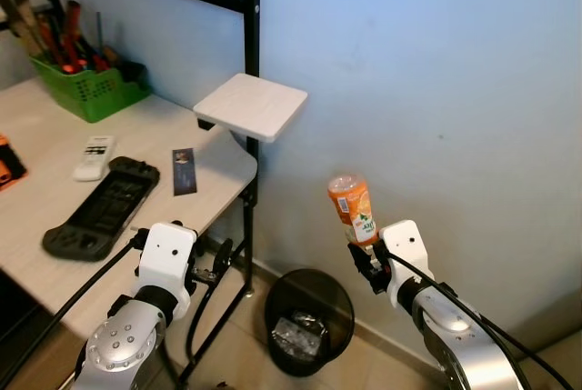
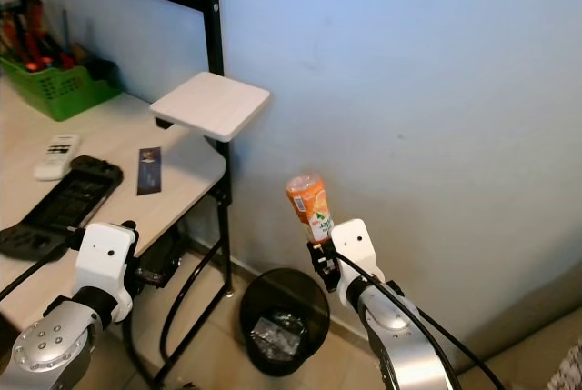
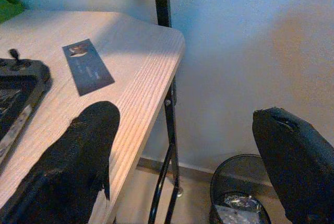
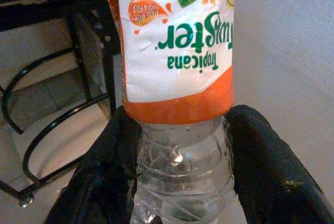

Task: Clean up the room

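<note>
- Two grippers are in view, and the landmark for all places is the black mesh trash bin (image 1: 309, 320) on the floor by the pale blue wall (image 1: 436, 90).
- The right gripper (image 1: 366, 256) is raised above the bin, a little to the right of it. Its two black fingers (image 4: 261, 166) are closed on the clear lower part of an empty plastic bottle (image 1: 353, 209) with an orange and white label.
- The bottle is held upside down, its base pointing up and slightly tilted, close to the wall and higher than the rim of the bin.
- Inside the bin lies some crumpled shiny trash (image 1: 300, 328).
- The left gripper (image 3: 193, 166) is to the left of the bin, at the edge of the wooden desk (image 1: 55, 254). Its fingers (image 3: 78, 161) are wide apart and hold nothing.
- On the desk, well to the left of the bin, lie a black handheld console (image 1: 100, 208), a dark card (image 1: 184, 171), a white remote (image 1: 94, 157) and a green basket (image 1: 91, 90) with tools.
- A small white shelf (image 1: 251, 105) on the black frame (image 1: 251, 35) is above the bin, to its left.
</note>
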`<state>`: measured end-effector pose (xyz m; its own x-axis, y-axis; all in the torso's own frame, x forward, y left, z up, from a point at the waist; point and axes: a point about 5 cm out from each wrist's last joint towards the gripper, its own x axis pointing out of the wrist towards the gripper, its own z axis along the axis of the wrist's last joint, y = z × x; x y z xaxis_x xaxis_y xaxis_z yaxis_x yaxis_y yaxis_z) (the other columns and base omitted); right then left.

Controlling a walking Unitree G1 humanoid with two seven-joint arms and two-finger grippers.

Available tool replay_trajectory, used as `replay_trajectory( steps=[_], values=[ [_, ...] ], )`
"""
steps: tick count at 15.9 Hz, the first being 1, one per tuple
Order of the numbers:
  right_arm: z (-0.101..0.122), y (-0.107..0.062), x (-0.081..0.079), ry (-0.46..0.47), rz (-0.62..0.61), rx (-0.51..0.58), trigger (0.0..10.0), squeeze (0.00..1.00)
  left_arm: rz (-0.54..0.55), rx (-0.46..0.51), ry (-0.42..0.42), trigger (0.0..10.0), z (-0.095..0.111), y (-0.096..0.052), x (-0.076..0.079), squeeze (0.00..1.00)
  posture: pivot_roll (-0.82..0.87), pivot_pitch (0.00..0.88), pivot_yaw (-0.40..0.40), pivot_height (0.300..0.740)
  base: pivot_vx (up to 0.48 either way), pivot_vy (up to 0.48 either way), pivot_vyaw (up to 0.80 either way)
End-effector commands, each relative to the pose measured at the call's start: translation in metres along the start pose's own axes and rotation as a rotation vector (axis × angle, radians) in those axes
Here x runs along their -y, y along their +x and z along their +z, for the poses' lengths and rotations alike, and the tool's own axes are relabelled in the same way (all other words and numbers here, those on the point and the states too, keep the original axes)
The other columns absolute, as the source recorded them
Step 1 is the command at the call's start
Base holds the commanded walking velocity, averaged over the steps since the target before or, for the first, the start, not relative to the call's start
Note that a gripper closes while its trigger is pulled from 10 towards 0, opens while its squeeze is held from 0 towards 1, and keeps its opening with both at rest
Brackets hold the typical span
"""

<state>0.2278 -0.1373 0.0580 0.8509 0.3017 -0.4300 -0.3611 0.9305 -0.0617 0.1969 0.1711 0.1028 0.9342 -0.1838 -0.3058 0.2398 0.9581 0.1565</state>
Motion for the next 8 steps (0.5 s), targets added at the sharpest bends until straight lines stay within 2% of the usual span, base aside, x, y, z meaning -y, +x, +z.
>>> replay_trajectory(
  steps=[1, 2, 4, 6, 8],
  values=[
    [-0.003, -0.0008, 0.0086, 0.031, -0.035, -0.026, 10.0, 0.0, -0.02, -0.014, -0.006, 10.0, -0.0022, 0.0008, 0.0031, 0.0, 0.07, 0.0, -0.032, 0.74, 0.307, 0.0, -0.77],
    [-0.0026, -0.0011, 0.0092, 0.028, -0.038, -0.022, 10.0, 0.0, -0.021, -0.014, -0.006, 10.0, -0.0023, 0.0009, 0.0033, 0.0, 0.07, 0.0, -0.031, 0.74, 0.307, 0.0, -0.8],
    [-0.0006, -0.002, 0.0098, 0.015, -0.044, -0.007, 10.0, 0.0, -0.028, -0.013, -0.006, 10.0, -0.0018, 0.0015, 0.0036, 0.0, 0.06, 0.0, -0.026, 0.74, 0.317, 0.0, 0.0],
    [-0.0006, -0.0016, 0.0086, 0.02, -0.039, -0.013, 10.0, 0.0, -0.047, -0.002, 0.008, 10.0, 0.0, 0.0014, 0.0051, 0.0, 0.06, 0.0, -0.024, 0.74, 0.0, 0.0, 0.0],
    [-0.0009, -0.0001, 0.0041, -0.079, 0.024, -0.024, 10.0, 0.0, -0.079, -0.014, 0.029, 10.0, -0.0001, 0.0014, 0.0069, 0.0, 0.06, 0.0, -0.019, 0.74, 0.0, 0.0, 0.22]
  ],
)
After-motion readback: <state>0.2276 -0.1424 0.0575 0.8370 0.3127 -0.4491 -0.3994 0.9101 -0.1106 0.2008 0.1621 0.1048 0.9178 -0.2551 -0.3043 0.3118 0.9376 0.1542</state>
